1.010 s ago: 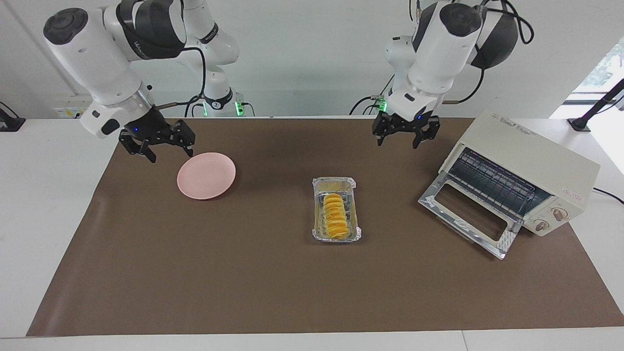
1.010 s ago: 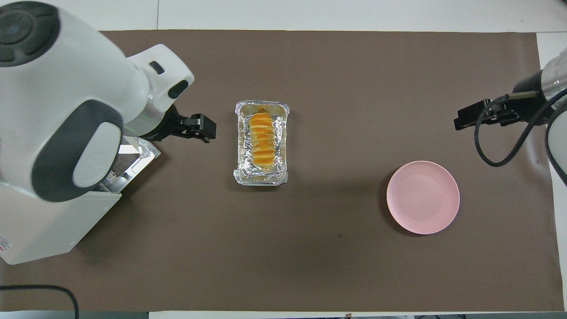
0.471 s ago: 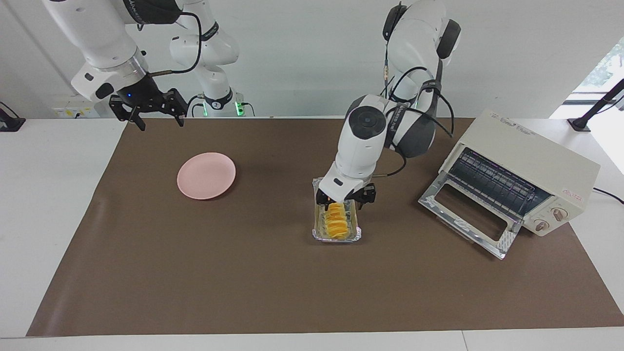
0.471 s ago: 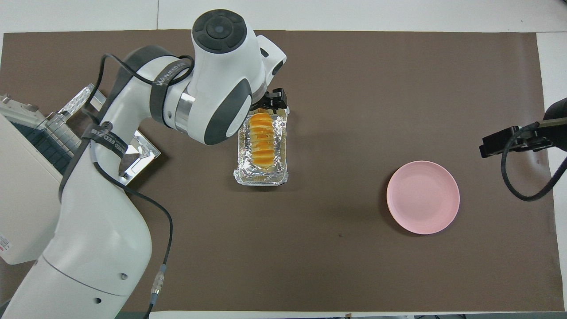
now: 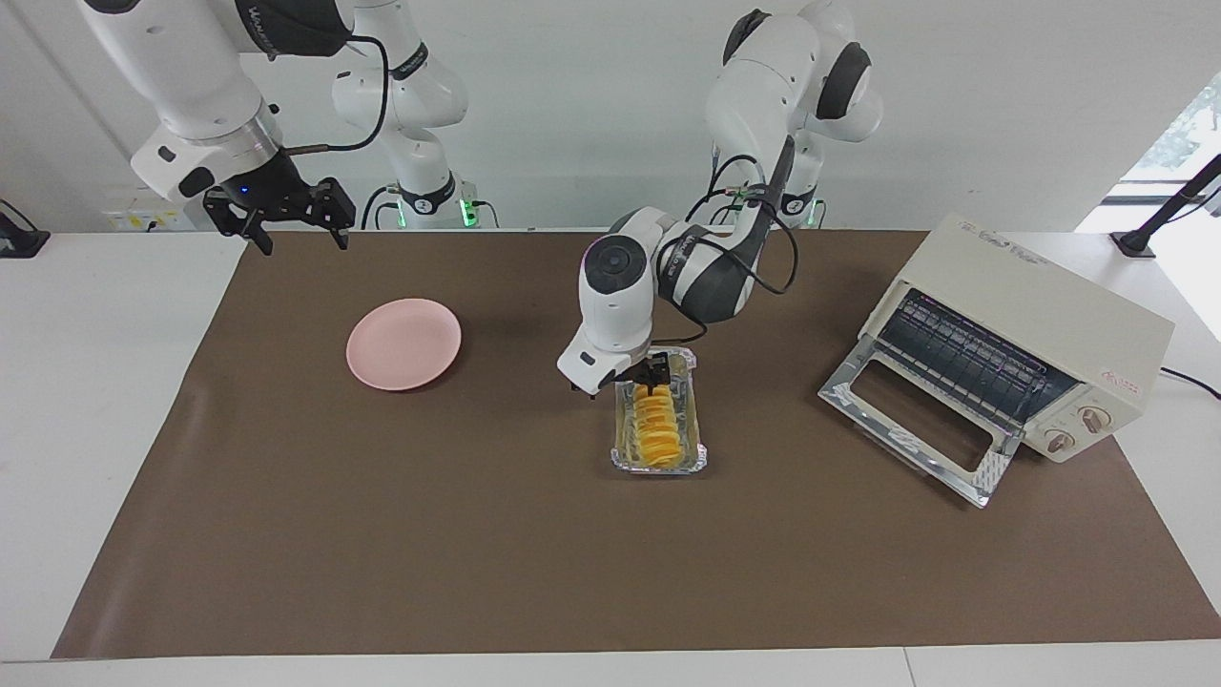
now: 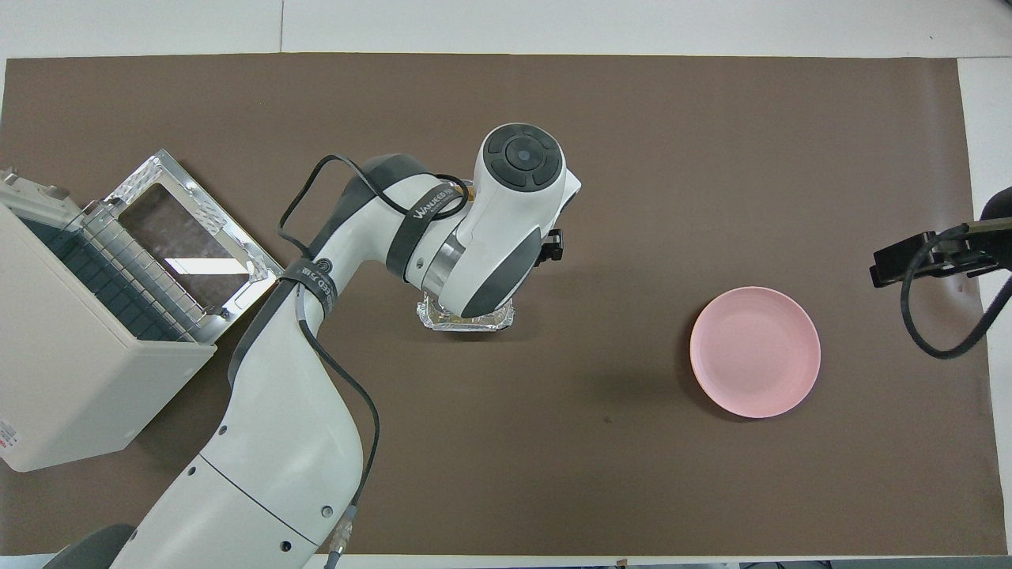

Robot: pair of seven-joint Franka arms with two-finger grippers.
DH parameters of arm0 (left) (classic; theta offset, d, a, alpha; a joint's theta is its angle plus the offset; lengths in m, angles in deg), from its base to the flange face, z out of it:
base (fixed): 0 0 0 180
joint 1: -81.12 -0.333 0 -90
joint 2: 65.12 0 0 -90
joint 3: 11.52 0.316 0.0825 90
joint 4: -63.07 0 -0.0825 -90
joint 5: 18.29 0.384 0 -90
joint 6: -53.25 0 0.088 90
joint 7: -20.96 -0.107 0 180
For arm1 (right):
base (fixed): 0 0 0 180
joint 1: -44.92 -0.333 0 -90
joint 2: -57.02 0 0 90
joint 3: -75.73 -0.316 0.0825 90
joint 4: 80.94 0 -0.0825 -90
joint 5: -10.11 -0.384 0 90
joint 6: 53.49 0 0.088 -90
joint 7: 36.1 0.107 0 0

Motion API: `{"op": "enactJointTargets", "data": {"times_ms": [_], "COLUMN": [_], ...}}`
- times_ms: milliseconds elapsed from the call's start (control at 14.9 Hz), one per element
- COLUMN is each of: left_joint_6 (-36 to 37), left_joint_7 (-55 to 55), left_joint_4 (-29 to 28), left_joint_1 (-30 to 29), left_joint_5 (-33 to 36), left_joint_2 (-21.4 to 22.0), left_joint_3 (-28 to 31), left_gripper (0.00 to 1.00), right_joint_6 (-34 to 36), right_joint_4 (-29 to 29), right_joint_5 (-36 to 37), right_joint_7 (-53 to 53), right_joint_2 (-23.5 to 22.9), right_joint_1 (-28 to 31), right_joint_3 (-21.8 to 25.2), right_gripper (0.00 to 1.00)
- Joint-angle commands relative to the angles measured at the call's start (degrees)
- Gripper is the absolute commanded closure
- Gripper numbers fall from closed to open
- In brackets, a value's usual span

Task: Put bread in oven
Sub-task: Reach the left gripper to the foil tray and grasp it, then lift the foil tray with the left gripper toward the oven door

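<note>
The bread point(image 5: 655, 429), a ridged golden loaf, lies in a silver foil tray point(image 5: 658, 468) at mid-table. My left gripper point(image 5: 615, 380) is open and low at the tray's end nearer the robots. One fingertip point(image 5: 653, 374) is inside the tray at the bread's end; the other is outside the tray, toward the right arm's end. In the overhead view the left arm hides the bread, and only the tray's nearer edge point(image 6: 466, 320) shows. The cream oven point(image 5: 1021, 324) stands at the left arm's end with its glass door point(image 5: 916, 429) dropped open. My right gripper point(image 5: 303, 243) waits open in the air.
A round pink plate point(image 5: 403, 343) lies on the brown mat toward the right arm's end, also seen from overhead as the plate point(image 6: 755, 352). The oven point(image 6: 79, 356) is angled, its open door facing mid-table. The right gripper point(image 6: 889, 267) hangs over the mat's edge.
The left arm swung from beside the oven down to the foil tray, then shifted its gripper a little toward the right arm's end. The right gripper rose and drew back from the plate.
</note>
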Motion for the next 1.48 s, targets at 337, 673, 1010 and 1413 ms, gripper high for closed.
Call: {"op": "enactJointTargets", "data": {"times_ms": [337, 673, 1010, 1413], "left_joint_6": [-8.15, -12.30, -12.30, -7.57], "left_joint_7": [3.60, 4.21, 5.62, 6.85], "left_joint_4": [-10.07, -10.17, -9.99, -9.29], "left_joint_1": [1.27, 1.53, 1.80, 1.71], "left_joint_5": [0.97, 0.80, 0.89, 0.71], "left_joint_2": [5.20, 4.41, 3.26, 3.35], "left_joint_3": [1.16, 1.16, 1.25, 1.51], "left_gripper": [0.46, 0.49, 0.92, 1.00], "right_joint_6": [-0.16, -0.16, 0.02, 0.01], "right_joint_4": [1.83, 1.65, 1.65, 1.65], "right_joint_5": [1.04, 1.04, 0.96, 0.96], "right_joint_7": [-1.39, -1.04, -1.21, -1.21], "right_joint_2": [2.05, 2.05, 2.05, 2.05], "right_joint_1": [1.14, 1.67, 1.23, 1.32], "right_joint_3": [-0.50, -0.41, -0.58, -0.59], "right_gripper": [0.00, 0.00, 0.00, 0.00]}}
